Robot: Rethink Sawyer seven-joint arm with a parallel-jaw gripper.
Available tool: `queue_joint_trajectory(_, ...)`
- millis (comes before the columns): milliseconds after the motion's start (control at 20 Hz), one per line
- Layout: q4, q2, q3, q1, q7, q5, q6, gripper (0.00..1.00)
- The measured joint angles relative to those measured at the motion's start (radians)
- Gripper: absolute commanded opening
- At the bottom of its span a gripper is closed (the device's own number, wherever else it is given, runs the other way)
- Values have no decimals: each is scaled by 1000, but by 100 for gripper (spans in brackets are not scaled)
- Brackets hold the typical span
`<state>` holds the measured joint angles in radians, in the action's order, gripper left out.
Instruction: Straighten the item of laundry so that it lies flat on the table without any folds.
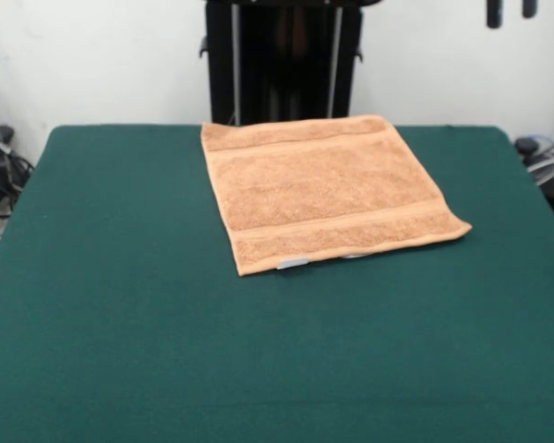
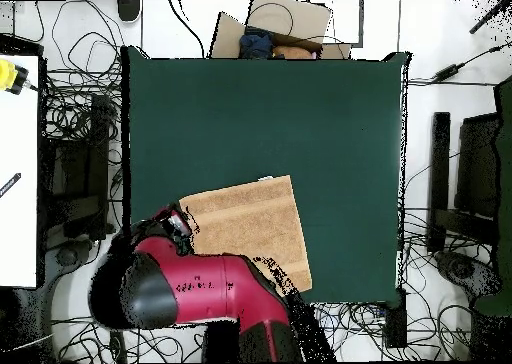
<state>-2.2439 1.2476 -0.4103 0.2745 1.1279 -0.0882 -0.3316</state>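
The item of laundry (image 1: 325,189) is a light orange-tan towel. It lies spread out on the far middle of the green table (image 1: 120,305), with border bands across it and a small grey tag (image 1: 293,264) at its near edge. In the overhead view the towel (image 2: 250,225) is partly covered by the red and black arm (image 2: 190,285). My gripper (image 1: 511,9) shows only as two dark fingertips (image 1: 494,11) at the top edge. It hangs high, to the right of the towel. The tips stand apart with nothing between them.
Tangled cables (image 2: 75,130) and black boxes (image 2: 440,180) surround the table. A cardboard box (image 2: 285,30) sits beyond the table's near edge. A white surface (image 2: 18,170) holding a yellow object (image 2: 8,75) stands at the left of the overhead view.
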Motion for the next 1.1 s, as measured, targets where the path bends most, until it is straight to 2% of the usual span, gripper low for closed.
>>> queue_joint_trajectory(250,45,11,8,-17,0,0,-38,100)
queue_joint_trajectory(1100,127,4,57,-38,0,1,-38,100)
